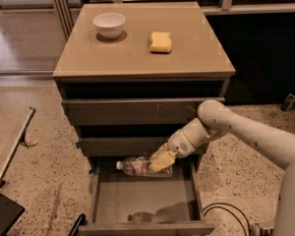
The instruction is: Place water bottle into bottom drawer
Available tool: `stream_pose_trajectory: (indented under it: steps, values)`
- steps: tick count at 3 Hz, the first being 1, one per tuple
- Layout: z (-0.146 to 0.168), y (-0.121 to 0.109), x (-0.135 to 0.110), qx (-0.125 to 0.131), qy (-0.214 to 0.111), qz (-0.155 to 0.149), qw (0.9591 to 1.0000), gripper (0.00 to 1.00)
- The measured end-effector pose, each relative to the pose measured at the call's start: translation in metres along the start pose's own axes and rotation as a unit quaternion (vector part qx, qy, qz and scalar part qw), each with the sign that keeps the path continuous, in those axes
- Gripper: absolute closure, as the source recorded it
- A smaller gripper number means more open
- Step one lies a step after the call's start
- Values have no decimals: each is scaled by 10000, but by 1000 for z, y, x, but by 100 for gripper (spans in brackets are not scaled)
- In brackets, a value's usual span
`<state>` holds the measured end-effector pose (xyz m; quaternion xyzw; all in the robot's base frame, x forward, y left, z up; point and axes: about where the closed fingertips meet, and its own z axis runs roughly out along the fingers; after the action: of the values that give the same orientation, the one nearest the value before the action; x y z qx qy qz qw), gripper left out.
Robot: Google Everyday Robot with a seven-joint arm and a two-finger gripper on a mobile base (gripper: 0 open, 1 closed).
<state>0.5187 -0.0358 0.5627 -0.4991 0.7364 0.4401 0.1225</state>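
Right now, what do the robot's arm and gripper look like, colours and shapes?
The arm is smooth glossy white, built of thick rounded tubular segments with a bulbous elbow joint and a short cylindrical wrist. The gripper, at the water bottle over the open bottom drawer, has flat pale yellow-tan jaws. No cables show on the arm.

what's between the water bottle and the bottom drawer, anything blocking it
Nothing visible. The tool is clamped on the water bottle, which lies sideways just above the open bottom drawer, near its back. The tray floor below it looks bare, apart from a dim shadow-like patch near the front.
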Motion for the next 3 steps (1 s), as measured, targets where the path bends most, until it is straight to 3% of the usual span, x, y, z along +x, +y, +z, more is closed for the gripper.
stream_pose_trajectory:
  steps: [1, 2, 3]
  values:
    - [43, -47, 46, -222, 37, 333, 9992, 100]
    - [90, -86, 107, -492, -49, 751, 9959, 100]
    - [138, -126, 161, -577, -161, 1060, 9926, 100]
